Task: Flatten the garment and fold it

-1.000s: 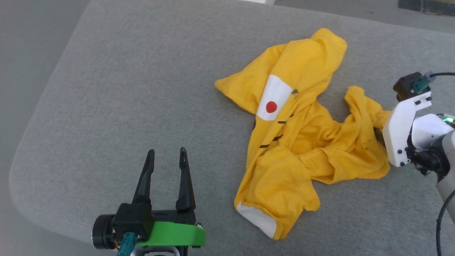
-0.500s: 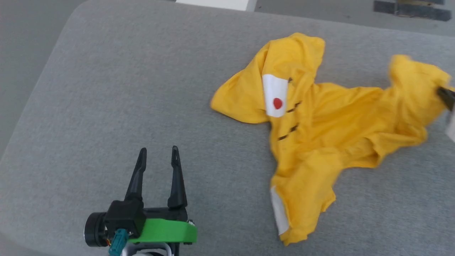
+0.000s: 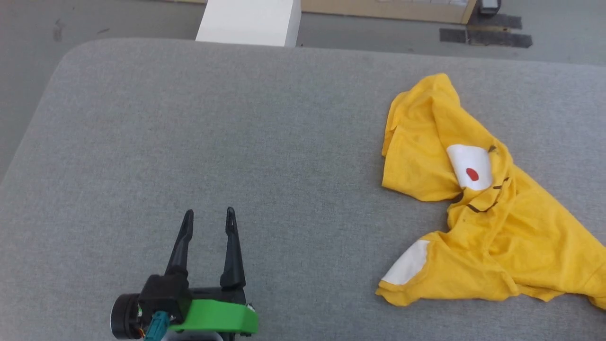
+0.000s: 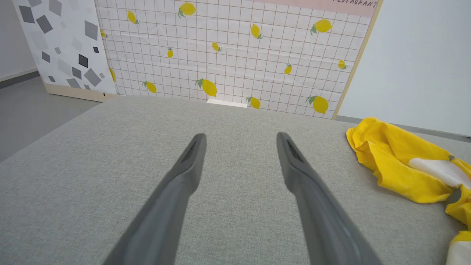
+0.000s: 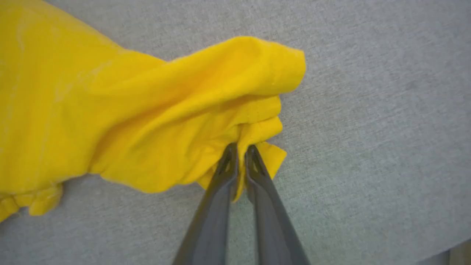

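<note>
1. Head view puts the garment (image 3: 492, 222) rumpled on the right side of the grey padded surface (image 3: 213, 118), running off that view's right edge; a white patch with a red dot faces up.
2. It looks light, limp and soft, with no stiffness to keep a shape; it will probably drape and trail when pulled rather than move as one piece; a hem, sleeve end or corner, pinched through few layers, seems the best hold.
3. Right gripper (image 5: 241, 151) is clamped on a bunched yellow edge of the cloth.
4. Left gripper (image 3: 209, 214) sits well apart from the cloth, fingers spread, holding nothing.
5. A second ago the cloth was heaped nearer the middle; now it is drawn out rightward and turned; the camera has shifted too, bringing a white block (image 3: 248, 21) beyond the surface into sight; the left gripper keeps its pose.
</note>
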{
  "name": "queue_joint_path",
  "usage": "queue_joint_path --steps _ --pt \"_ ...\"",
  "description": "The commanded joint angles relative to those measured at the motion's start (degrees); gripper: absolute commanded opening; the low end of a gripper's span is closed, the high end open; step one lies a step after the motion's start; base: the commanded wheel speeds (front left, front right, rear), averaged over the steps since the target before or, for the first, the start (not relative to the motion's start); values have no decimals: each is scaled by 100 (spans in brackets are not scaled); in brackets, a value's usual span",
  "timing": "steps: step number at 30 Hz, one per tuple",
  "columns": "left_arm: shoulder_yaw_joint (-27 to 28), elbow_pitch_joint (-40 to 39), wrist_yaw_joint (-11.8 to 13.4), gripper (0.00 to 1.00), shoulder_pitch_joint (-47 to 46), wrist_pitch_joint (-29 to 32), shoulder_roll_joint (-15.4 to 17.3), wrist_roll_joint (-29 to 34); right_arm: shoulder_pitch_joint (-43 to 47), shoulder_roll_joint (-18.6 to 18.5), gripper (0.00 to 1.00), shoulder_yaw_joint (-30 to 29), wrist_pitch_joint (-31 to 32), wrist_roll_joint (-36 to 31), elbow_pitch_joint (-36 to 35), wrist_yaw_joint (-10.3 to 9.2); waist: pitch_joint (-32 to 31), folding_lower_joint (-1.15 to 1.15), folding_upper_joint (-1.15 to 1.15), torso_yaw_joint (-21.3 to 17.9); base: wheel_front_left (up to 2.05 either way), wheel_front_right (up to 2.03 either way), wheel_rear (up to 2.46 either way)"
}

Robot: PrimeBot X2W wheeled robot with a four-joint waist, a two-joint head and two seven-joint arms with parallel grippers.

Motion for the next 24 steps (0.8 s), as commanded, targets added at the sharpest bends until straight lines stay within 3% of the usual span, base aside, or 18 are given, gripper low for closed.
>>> queue_joint_path --steps 1,6,12,15,24 --pt "26 25 -24 100 108 -28 4 -13 -33 130 100 -31 -64 -105 -117 -9 -130 0 0 -74 0 0 0" --pt "37 50 -55 100 168 -28 32 -54 -478 275 100 235 -90 -153 -1018 -9 -318 0 0 -53 0 0 0" --pt "27 -41 -47 100 185 -28 -3 -61 -1553 -116 100 1075 623 81 -1914 -9 -242 0 0 111 0 0 0" --pt "-23 -72 -64 100 130 -28 -65 -56 -2224 -359 100 1576 1010 29 -1805 -9 -46 0 0 279 0 0 0" --pt "-257 -249 -66 100 -176 -28 -263 125 -4085 -379 100 2260 1729 -601 -394 -9 847 0 0 857 0 0 0"
